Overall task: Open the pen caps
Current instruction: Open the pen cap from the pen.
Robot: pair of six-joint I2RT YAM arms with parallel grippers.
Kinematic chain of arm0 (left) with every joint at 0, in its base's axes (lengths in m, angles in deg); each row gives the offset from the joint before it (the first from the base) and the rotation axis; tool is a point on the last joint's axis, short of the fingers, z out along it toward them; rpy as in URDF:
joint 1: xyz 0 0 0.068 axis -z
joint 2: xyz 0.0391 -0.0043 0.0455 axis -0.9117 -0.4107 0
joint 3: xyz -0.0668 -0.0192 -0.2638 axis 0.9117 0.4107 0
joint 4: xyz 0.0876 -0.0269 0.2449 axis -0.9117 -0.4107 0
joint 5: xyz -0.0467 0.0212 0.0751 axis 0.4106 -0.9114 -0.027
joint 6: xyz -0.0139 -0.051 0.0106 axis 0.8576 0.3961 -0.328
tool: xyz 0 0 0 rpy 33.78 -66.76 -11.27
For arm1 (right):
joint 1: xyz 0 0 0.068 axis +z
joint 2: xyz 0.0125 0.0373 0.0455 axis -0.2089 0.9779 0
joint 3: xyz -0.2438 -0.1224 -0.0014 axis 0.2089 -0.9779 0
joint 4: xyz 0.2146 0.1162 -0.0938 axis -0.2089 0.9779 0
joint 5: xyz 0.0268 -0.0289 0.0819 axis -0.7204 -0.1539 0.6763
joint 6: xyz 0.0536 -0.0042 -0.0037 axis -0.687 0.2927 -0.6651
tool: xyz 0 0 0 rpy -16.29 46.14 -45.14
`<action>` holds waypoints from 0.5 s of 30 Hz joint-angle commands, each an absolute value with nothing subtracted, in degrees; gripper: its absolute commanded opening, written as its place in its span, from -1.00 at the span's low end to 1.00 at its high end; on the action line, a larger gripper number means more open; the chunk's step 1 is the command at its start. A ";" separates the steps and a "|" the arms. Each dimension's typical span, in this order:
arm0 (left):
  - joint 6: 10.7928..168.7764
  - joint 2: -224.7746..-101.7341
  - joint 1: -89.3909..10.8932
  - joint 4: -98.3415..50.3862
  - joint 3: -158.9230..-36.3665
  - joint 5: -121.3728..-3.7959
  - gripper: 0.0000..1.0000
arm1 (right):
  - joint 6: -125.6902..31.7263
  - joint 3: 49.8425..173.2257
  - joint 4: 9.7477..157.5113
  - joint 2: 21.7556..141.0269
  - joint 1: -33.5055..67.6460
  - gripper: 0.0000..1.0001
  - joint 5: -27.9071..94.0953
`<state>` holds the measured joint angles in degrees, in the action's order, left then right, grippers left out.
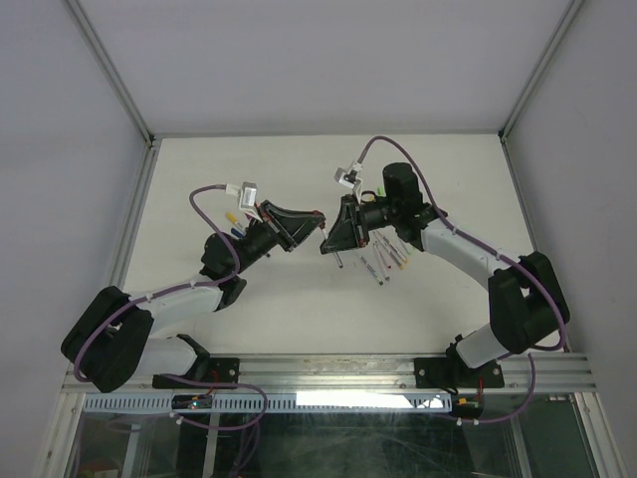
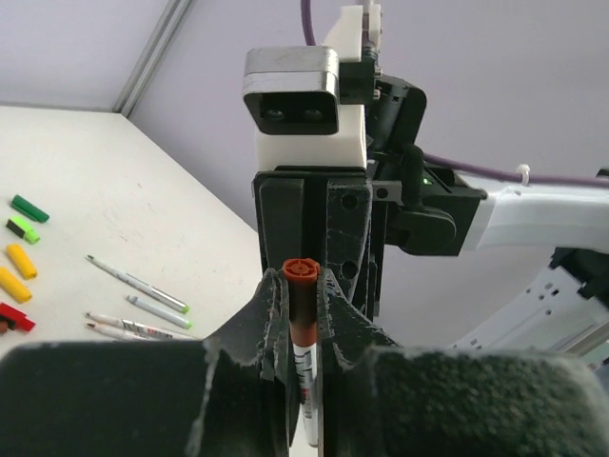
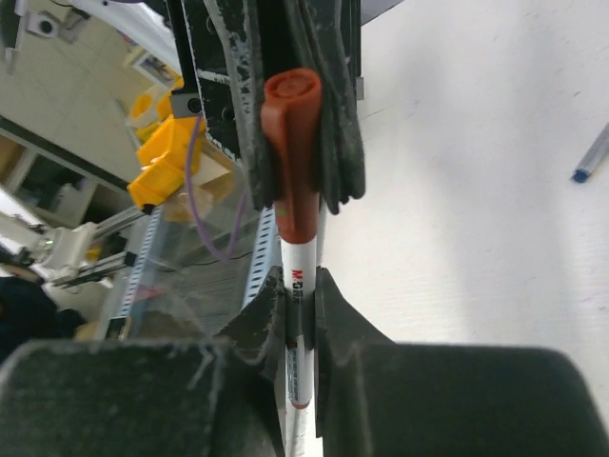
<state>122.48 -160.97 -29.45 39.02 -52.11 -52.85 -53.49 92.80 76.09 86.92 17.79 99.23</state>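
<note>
On table (image 2: 114, 181), left wrist shows loose caps (image 2: 21, 261).

Left claw (image 3: 297, 186) clamps cap (image 3: 295, 224); right claw (image 3: 301, 297) clasps barrel (image 3: 301, 259).

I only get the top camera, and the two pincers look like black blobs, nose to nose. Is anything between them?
Observer: Yes. The left pincer is clamped on a red-brown pen cap.
Operator: What's the right one doing, then?
Observer: The right pincer is closed around the white barrel, just below that cap.
</note>
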 commanded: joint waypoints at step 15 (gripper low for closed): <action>124.19 -158.08 -53.09 35.86 -69.07 -60.83 -1.00 | -54.42 95.14 76.15 89.17 19.93 -1.00 96.50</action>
<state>124.22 -160.03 -51.66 35.26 -65.20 -62.31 -53.07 95.01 78.41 89.43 19.41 95.34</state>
